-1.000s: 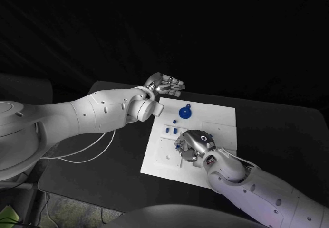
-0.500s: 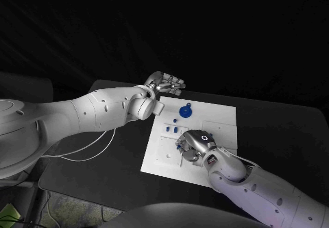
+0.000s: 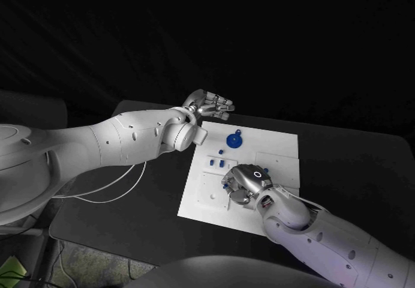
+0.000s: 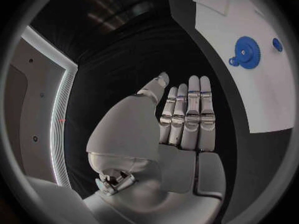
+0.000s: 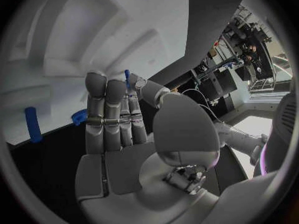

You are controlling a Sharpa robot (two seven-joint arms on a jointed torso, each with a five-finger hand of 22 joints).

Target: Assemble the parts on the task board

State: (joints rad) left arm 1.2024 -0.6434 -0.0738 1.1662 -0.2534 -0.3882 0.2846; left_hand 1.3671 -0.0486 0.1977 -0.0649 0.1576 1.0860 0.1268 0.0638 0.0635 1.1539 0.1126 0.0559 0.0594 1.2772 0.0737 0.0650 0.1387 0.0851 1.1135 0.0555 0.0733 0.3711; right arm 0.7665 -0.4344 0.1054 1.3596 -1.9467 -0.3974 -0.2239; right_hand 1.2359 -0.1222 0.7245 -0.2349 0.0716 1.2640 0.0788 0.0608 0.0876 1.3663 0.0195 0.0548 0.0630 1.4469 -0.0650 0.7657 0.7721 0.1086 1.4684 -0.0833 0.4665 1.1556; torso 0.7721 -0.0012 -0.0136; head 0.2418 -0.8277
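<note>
The white board (image 3: pixel 259 157) lay in the middle of the black table (image 3: pixel 129 204). The right hand (image 3: pixel 246 183) rested low over the board's near middle, knuckles up, and its fingers (image 5: pixel 107 115) lay close together and curled in toward the thumb over the board's moulded recesses. A thin blue pin (image 5: pixel 127 76) stood just past the fingertips, between them and the thumb; whether it was pinched or only near them could not be told. Two small blue pieces (image 3: pixel 216 161) lay on the board just beyond that hand. A blue gear (image 3: pixel 233 141) with a little blue knob (image 3: pixel 238 133) beside it sat on the far part of the board. The left hand (image 3: pixel 210 107) hovered off the board's far left corner, above the table, fingers (image 4: pixel 190 115) straight, side by side, grasping nothing
</note>
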